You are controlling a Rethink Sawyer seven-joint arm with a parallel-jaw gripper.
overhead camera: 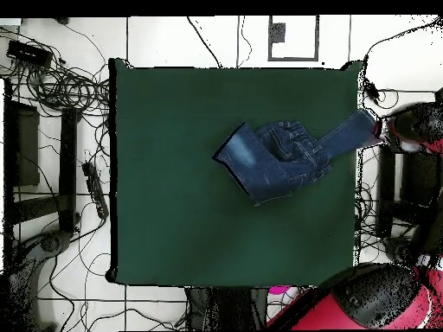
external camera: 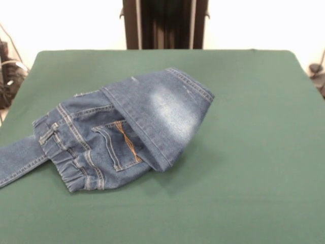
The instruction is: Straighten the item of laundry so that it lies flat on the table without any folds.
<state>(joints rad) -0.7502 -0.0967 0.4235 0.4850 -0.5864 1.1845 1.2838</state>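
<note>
The blue denim jeans lie bunched left of centre on the green table. One leg with a faded whitish patch is folded over the seat, partly covering an orange-stitched back pocket. The gathered waistband faces the near left. The other leg runs out of the front view at the left edge. In the overhead view the jeans lie right of centre on the table, and that leg reaches the table's right edge. My gripper shows only there, at the tip of the red and black arm, by the leg's end. Whether it holds the leg is unclear.
The robot's pedestal stands behind the table's far edge. The arm's red body bulks at the overhead view's bottom right. Cables and gear lie on the floor beside the table's left side.
</note>
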